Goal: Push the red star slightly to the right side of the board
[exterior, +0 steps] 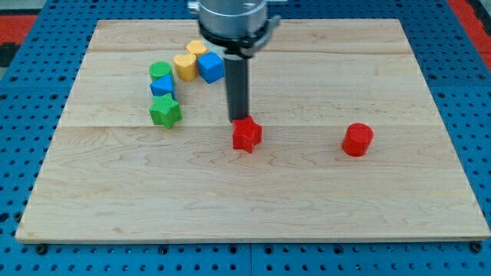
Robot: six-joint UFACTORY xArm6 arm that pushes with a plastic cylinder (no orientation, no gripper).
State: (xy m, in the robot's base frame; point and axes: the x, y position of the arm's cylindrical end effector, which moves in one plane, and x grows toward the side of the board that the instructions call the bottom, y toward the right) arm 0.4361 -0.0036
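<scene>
The red star [246,135] lies near the middle of the wooden board [253,199]. My tip [237,119] stands right at the star's upper left edge, touching or almost touching it. The dark rod rises from there to the arm's head at the view's top. A red round block [357,139] lies to the star's right, well apart from it.
A curved row of blocks sits at the upper left: a green star [165,112], a blue block [162,87], a green round block [159,71], a yellow block [185,66], another yellow block [196,49] and a blue cube [210,67].
</scene>
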